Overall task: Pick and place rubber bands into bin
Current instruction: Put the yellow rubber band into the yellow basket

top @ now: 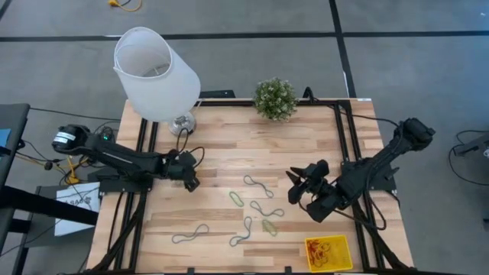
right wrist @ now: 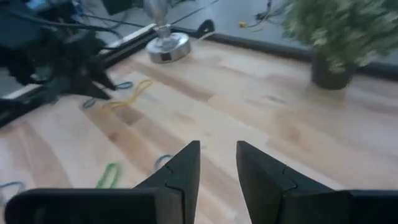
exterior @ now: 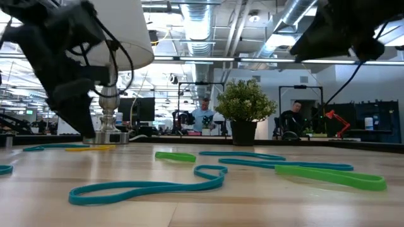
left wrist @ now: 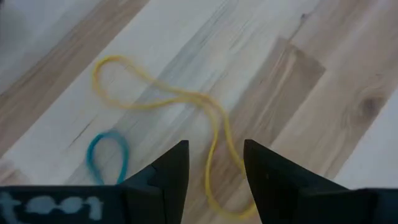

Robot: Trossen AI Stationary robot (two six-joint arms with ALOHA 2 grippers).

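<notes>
Several rubber bands lie flat on the wooden table: grey-blue ones [top: 258, 186] [top: 191, 234], green ones [top: 237, 198] [top: 270, 227]. A yellow band [left wrist: 168, 99] lies beside a small teal one [left wrist: 109, 152] at the table's left. My left gripper [left wrist: 214, 165] stands open just over the yellow band, one strand running between its fingers; I cannot tell whether they touch it. The yellow bin [top: 328, 252] sits at the near right edge with red and yellow bands inside. My right gripper [right wrist: 217, 155] is open and empty, in the air at the right [top: 294, 187].
A white lamp [top: 157, 72] stands at the far left, its metal base [right wrist: 166, 46] on the table. A small potted plant [top: 275, 98] stands at the far middle. Black rails run along both table sides. Grey-blue and green bands lie between the two grippers.
</notes>
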